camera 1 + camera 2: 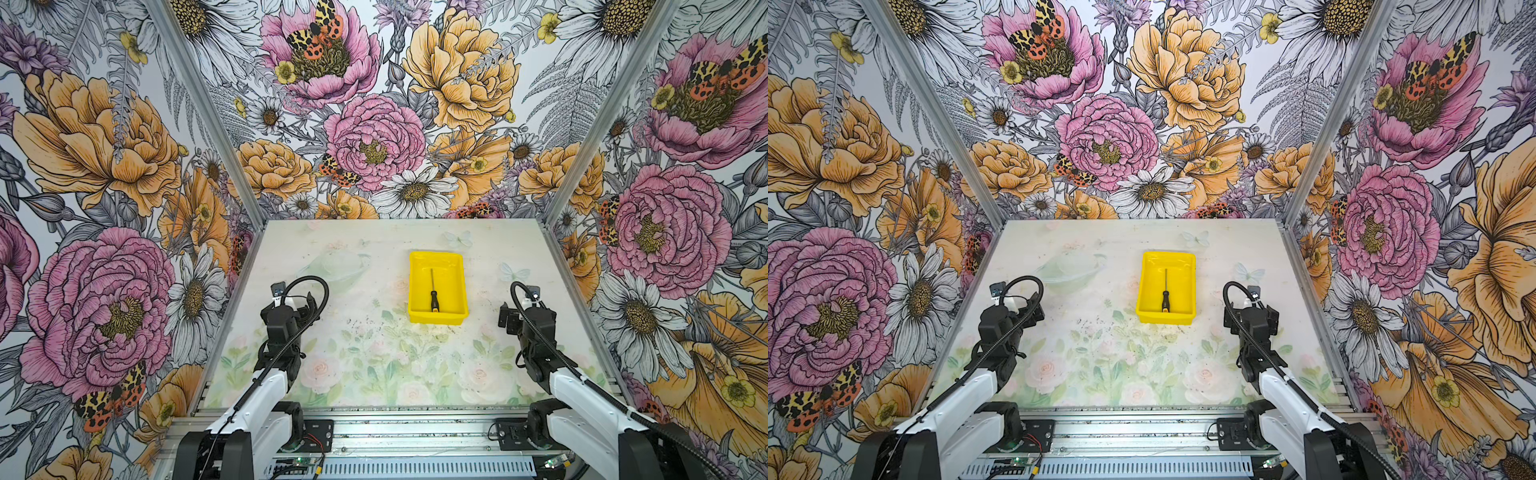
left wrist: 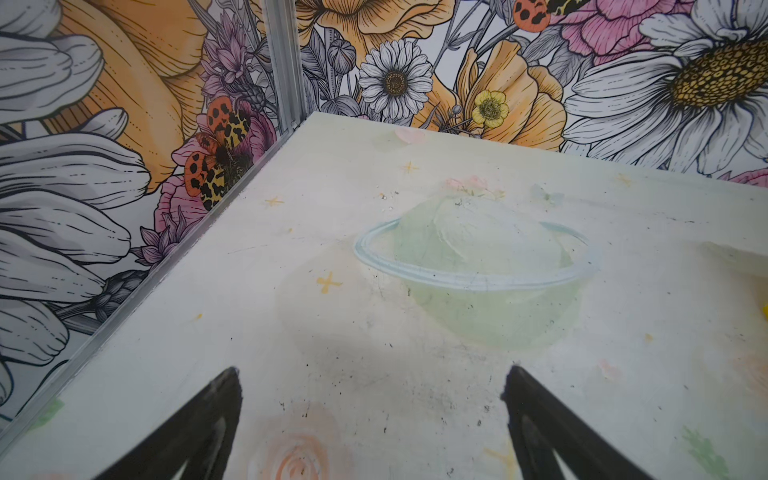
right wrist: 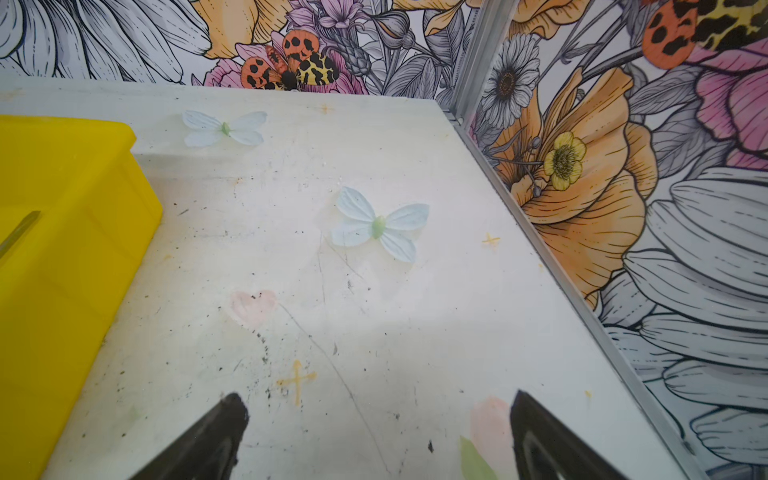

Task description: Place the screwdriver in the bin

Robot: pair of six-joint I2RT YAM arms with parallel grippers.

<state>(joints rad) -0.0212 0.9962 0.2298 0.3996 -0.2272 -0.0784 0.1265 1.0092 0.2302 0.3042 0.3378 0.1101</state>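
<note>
The screwdriver (image 1: 434,293) lies flat inside the bin (image 1: 452,286), shaft pointing at the bin's far wall and capped handle end near its near wall; both top views show this. The bin sits on the table (image 1: 332,249), whose pale surface carries only printed pictures: a ringed planet (image 2: 478,266) to the bin's left and butterflies (image 3: 378,226) to its right. Flowered walls (image 1: 374,124) close in behind and on both sides of the bin. Nothing stands between the bin and either arm.

The left gripper (image 2: 372,374) hangs well to the bin's left, jaws spread wide with only bare table between them. The right gripper (image 3: 378,398) hangs to the bin's right, likewise spread and grasping nothing.

In the right wrist view the bin is cut off at the frame edge, and only the screwdriver's shaft tip (image 3: 18,232) shows. Both wrist views show only the fingertips.
</note>
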